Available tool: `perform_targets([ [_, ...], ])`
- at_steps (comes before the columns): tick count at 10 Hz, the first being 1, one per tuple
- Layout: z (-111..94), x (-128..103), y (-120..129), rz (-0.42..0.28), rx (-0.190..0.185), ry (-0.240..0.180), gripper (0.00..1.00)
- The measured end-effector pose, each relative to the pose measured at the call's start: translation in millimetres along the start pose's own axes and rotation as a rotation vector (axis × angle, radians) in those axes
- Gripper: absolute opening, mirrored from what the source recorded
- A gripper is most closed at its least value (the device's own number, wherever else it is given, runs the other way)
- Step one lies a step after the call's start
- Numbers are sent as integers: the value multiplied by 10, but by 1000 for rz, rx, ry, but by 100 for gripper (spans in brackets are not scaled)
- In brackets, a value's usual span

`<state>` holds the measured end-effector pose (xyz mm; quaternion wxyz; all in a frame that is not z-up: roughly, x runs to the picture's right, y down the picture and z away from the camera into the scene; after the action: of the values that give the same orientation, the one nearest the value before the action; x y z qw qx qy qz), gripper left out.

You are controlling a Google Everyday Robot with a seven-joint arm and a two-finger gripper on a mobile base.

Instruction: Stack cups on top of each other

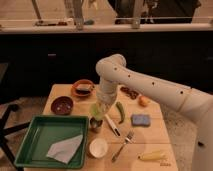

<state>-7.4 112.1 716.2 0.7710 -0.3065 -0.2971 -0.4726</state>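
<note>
Center of the frame, just left of the middle: the pale yellow-green cup (96, 111) hangs right above the silver-grey metal cup (95, 125), which stands on the wooden table (150, 135) beside the right edge of the green tray (30, 145). The two cups line up one over the other — whether the green one already touches the metal one cannot be told.

The gripper (101, 108) sits at the yellow-green cup, coming down from above, its claw clenched on that cup. The white arm (150, 90) sweeps in from the lower right of the frame, bends at a rounded joint in the center, and drops straight down to the cups.

Moving outward: in the green tray at lower left lies a pale crumpled cloth (65, 148). Just below the metal cup, a white round container (97, 147) stands on the table. To the right of the cups lies a white-handled utensil (113, 125), then a green pepper (120, 111), and beyond that a blue sponge (140, 120). A fork (123, 144) rests lower down, and a yellow corn cob (152, 156) lies near the bottom right corner of the table.

Up and to the left — a dark red bowl (62, 105), well apart from the cups, and behind it an orange bowl (82, 88). At the table's upper right, an orange fruit (144, 100) near some dark items (131, 92) too small to identify.
</note>
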Motion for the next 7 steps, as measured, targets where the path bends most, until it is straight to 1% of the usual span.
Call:
perform_targets([
  [3,99,-65,-41,-10,13,-30,0],
  [7,173,-123,-124,-27,22,-49,0],
])
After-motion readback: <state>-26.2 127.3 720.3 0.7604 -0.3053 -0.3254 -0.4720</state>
